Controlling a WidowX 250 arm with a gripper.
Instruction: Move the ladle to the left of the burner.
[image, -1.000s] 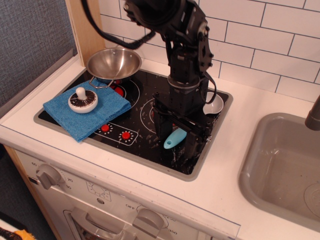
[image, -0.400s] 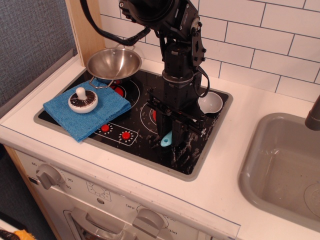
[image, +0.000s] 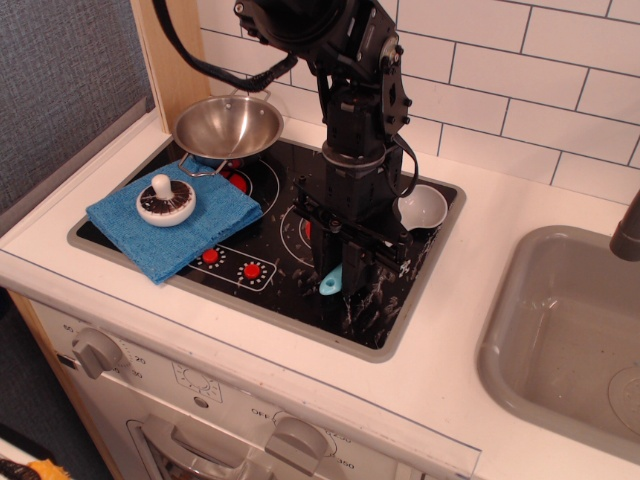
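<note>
The ladle lies on the black hob with its pale grey-white bowl (image: 422, 207) at the back right and the light blue handle tip (image: 331, 284) sticking out toward the front. My gripper (image: 345, 268) stands straight down over the handle, with its fingers on either side of it and hiding the middle part. It looks shut on the handle. The right burner (image: 303, 226) is mostly hidden under the gripper; only white circle arcs and a bit of red show on its left side.
A steel bowl (image: 228, 127) sits on the back left burner. A blue cloth (image: 175, 217) with a white-knobbed lid (image: 166, 201) covers the hob's left front. Red control dots (image: 251, 271) lie at the front. A grey sink (image: 570, 330) is at the right.
The gripper has shifted left with the ladle: the bowl has come out from behind the arm and the blue handle tip has moved left and is more hidden by the fingers.
</note>
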